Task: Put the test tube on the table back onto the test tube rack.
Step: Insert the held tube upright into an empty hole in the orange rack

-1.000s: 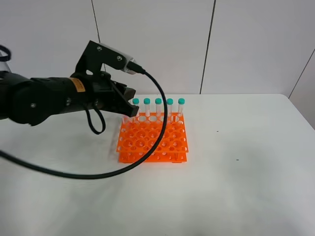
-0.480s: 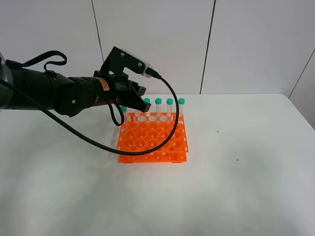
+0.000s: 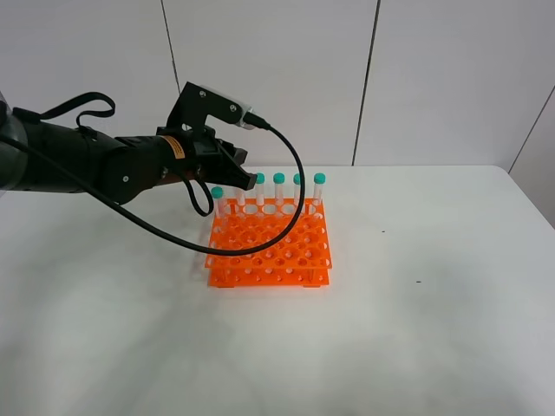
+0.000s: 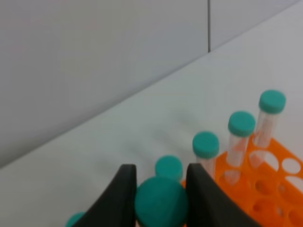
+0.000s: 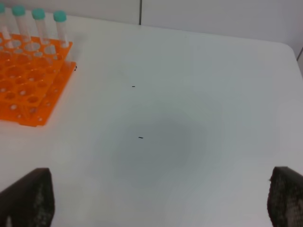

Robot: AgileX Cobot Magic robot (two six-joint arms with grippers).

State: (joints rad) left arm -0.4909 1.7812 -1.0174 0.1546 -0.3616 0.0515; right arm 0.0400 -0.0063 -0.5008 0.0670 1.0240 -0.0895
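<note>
My left gripper [image 3: 243, 178] hangs over the back-left part of the orange test tube rack [image 3: 269, 247]. In the left wrist view its fingers [image 4: 124, 194] are shut, and beyond them shows the teal cap of a test tube [image 4: 161, 205], whose body is hidden. Several identical teal-capped tubes [image 3: 278, 178] stand in the rack's back row, and one [image 3: 217, 192] stands at its left end. The row also shows in the left wrist view [image 4: 241, 124]. My right gripper [image 5: 156, 203] is open and empty above the bare white table [image 5: 189, 118], right of the rack [image 5: 28, 80]. It is out of the exterior view.
The left arm's black cable [image 3: 295, 199] loops down across the rack's top. White wall panels stand just behind the table's [image 3: 416, 329] far edge. Two small dark specks [image 5: 140, 137] mark the tabletop right of the rack.
My left gripper has moved right along the rack's back row, then slightly back left. The capped tube at the row's left end, covered before, now shows.
</note>
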